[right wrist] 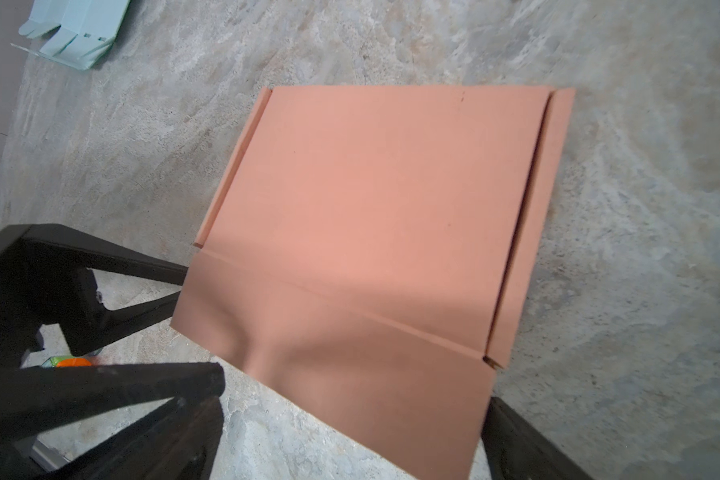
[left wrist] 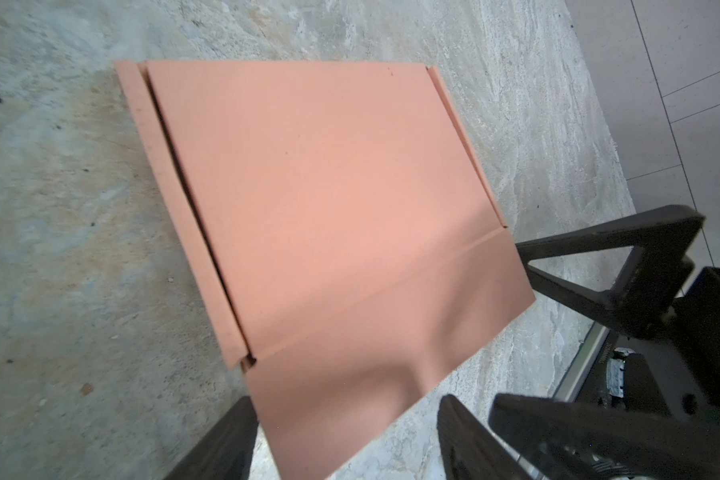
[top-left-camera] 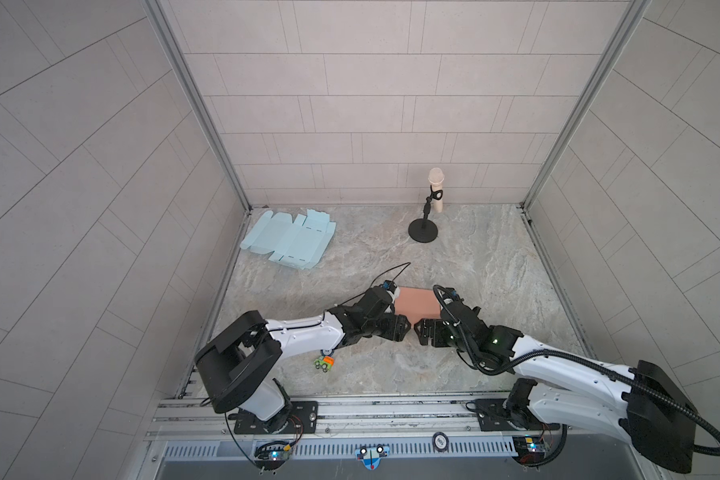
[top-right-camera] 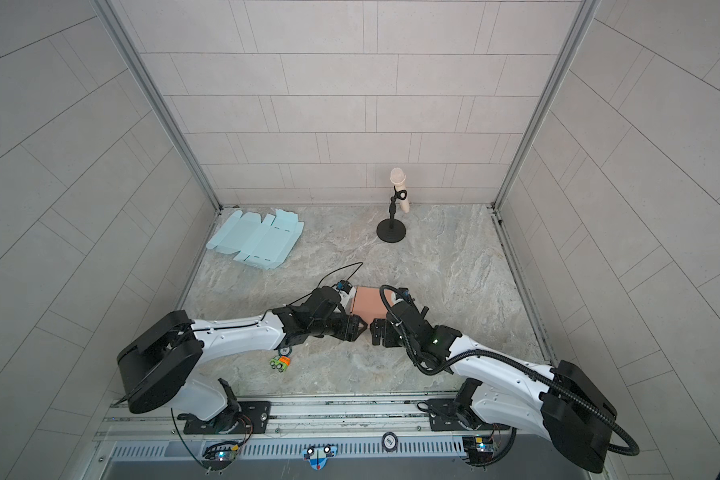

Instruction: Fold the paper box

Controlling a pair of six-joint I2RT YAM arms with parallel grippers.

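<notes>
The salmon-pink paper box (top-left-camera: 417,305) lies flat and closed on the marble table (top-left-camera: 495,270), mid-front in both top views. Its side flaps are tucked along both long edges. The near flap (left wrist: 350,374) is creased and slightly dented. Both grippers sit at that near edge, side by side. My left gripper (left wrist: 346,401) is open and straddles one corner of the flap. One finger (left wrist: 225,440) is beside the flap's edge, the other (left wrist: 470,440) stands off it. My right gripper (right wrist: 352,405) is open wide across the other corner (right wrist: 391,395).
Flat light-blue box blanks (top-left-camera: 289,241) lie at the back left corner. A microphone on a black stand (top-left-camera: 427,216) is at the back, right of centre. A small green and orange toy car (top-left-camera: 324,363) sits under the left forearm. Walls enclose three sides.
</notes>
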